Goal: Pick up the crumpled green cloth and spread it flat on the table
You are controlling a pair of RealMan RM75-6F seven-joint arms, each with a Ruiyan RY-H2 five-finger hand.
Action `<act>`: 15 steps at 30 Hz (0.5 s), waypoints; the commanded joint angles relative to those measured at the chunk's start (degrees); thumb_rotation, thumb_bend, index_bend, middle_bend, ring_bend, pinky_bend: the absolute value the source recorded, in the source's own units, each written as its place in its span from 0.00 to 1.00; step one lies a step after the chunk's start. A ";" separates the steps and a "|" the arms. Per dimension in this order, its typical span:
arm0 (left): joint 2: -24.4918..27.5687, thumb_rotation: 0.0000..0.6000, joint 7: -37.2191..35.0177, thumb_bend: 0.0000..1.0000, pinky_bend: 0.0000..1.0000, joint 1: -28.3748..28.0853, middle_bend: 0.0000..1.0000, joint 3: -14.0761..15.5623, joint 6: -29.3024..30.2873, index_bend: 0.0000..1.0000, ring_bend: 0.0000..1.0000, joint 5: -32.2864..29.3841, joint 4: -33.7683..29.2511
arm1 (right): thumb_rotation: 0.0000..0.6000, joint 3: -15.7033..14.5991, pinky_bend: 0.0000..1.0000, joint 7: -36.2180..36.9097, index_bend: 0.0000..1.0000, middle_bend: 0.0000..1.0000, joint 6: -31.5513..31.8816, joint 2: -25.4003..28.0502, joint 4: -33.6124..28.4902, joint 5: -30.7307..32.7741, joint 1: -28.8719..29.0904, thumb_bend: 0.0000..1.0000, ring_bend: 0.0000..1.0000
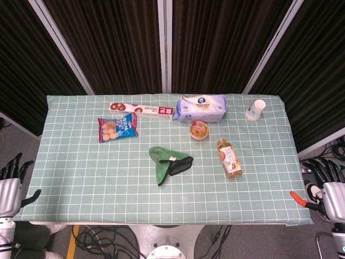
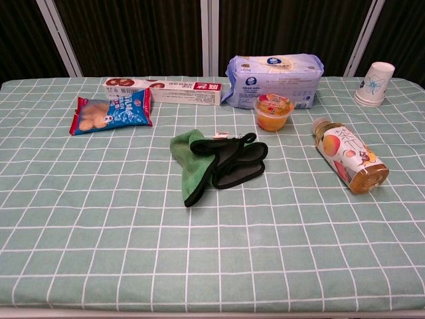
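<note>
Centrally, crumpled green cloth (image 2: 199, 163) (dark-edged folds); left hand (image 1: 12, 178), right hand (image 1: 326, 186) splayed, empty.

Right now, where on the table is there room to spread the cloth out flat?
The widest bare patch is the near half of the table, in front of the crumpled green cloth. There is also room at the left, below the snack bag. The back is crowded: long box, white pack, jelly cup, paper cup; the bottle lies at right.
</note>
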 commanded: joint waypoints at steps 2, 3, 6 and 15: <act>-0.09 1.00 0.01 0.23 0.18 -0.02 0.13 0.05 -0.08 0.25 0.10 -0.01 0.05 | 0.72 -0.06 0.00 -0.05 0.19 0.15 -0.24 -0.08 0.00 -0.09 0.16 0.09 0.01; -0.08 1.00 -0.01 0.23 0.18 -0.01 0.13 0.04 -0.11 0.25 0.10 -0.06 0.01 | 0.72 -0.03 0.00 -0.01 0.19 0.14 -0.25 -0.10 0.02 -0.14 0.21 0.09 0.01; 0.02 1.00 0.03 0.23 0.18 0.09 0.13 0.03 0.05 0.25 0.10 -0.09 -0.18 | 0.72 0.03 0.00 0.15 0.19 0.14 -0.19 -0.07 0.03 -0.26 0.32 0.09 0.01; 0.08 1.00 -0.65 0.23 0.18 0.21 0.13 -0.13 0.67 0.25 0.10 0.49 -0.26 | 0.73 0.24 0.00 -0.32 0.19 0.15 -0.52 0.00 -1.58 -1.40 1.31 0.09 0.01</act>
